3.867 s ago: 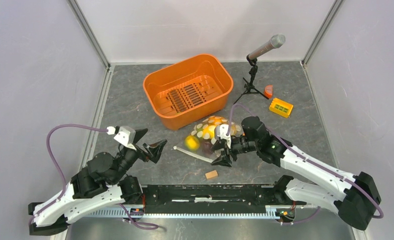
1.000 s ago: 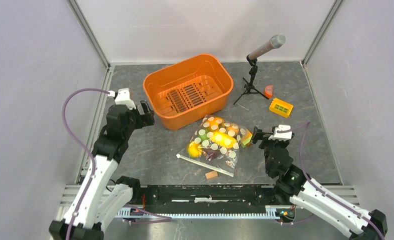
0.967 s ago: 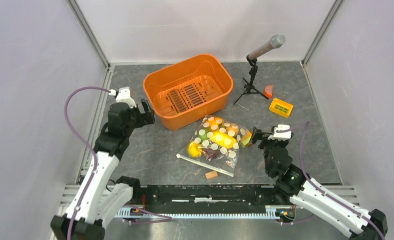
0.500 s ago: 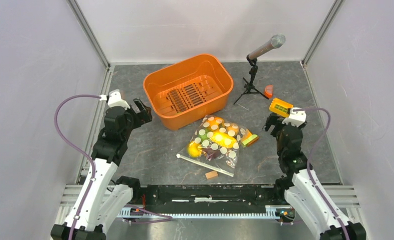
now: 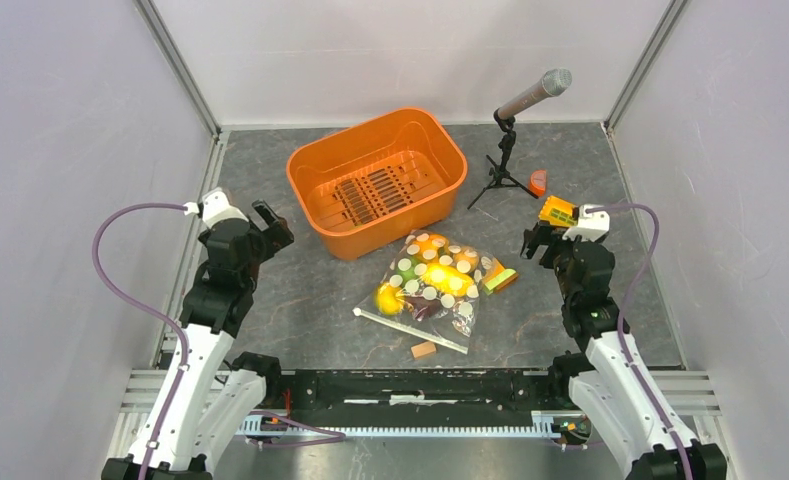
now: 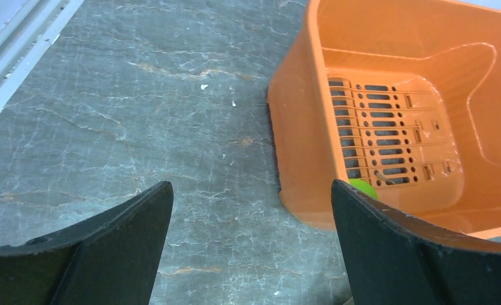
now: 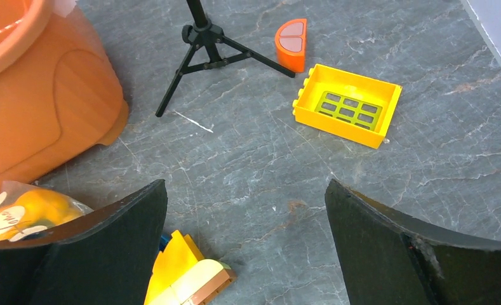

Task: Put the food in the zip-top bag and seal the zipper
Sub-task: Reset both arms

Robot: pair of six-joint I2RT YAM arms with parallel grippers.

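The zip-top bag lies flat on the grey table in front of the orange basket. The food shows inside it: a yellow piece, yellow-orange pieces, a green piece and a dark red one. The zipper is the white strip along the bag's near edge. My left gripper is open and empty, left of the basket. My right gripper is open and empty, right of the bag. A corner of the bag shows by the right gripper's left finger.
The orange basket stands at the back, also in the left wrist view. A microphone on a tripod, an orange half-round piece and a yellow block are at the back right. Stacked blocks touch the bag; a tan cube lies near it.
My right gripper has left the bag, drawn back to the right and turned toward the back. My left gripper has come down and shifted left beside the basket. The bag lies still.
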